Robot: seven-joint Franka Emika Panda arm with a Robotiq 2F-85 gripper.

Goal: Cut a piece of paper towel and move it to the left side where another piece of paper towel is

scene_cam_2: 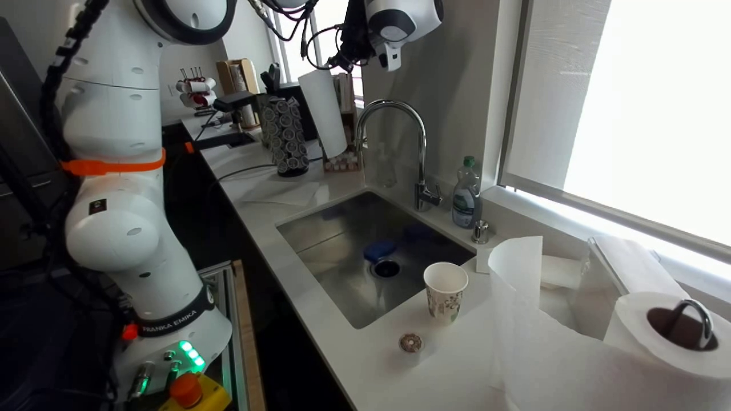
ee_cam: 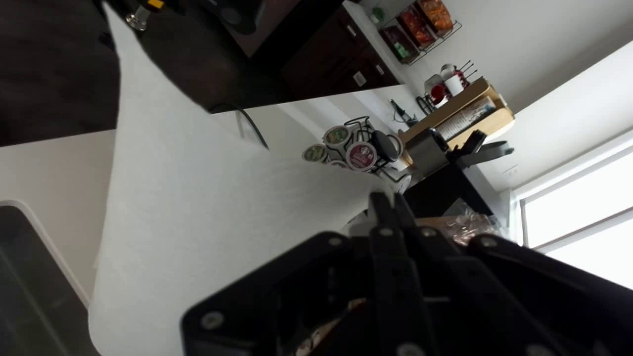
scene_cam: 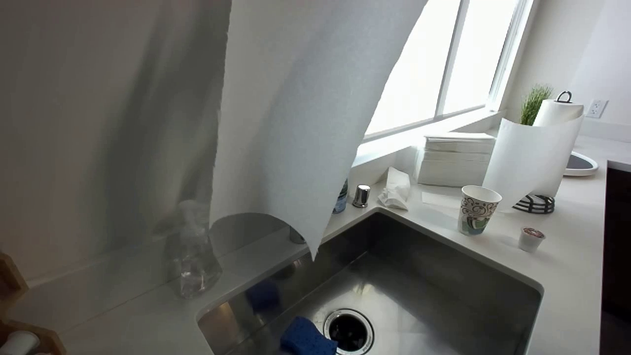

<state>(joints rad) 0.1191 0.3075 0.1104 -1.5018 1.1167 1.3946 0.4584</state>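
My end effector point(ee_cam: 388, 199) pinches the piece of paper towel point(scene_cam_2: 324, 114) near an edge; in an exterior view it hangs between pod rack point(scene_cam_2: 285, 137) and faucet point(scene_cam_2: 422, 153). If I swing low, its limp tail could snag on either; so slight a pinch might slip, dropping it short of the other sheet point(scene_cam_2: 282, 193) on the bench point(scene_cam_2: 388, 382).

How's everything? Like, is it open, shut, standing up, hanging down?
Long, thin white paper towel sheet: hanging limp.
Black robot gripper: shut on that sheet.
Thick white paper towel roll: upright, partly unrolled.
White paper cup with swirly pattern: upright.
Small white coffee pod: upright, brown lid on.
Blue sponge: lying in the metal sink, beside the drain.
Clear soap bottle: upright, green cap on.
Curved chrome faucet: no water seen running.
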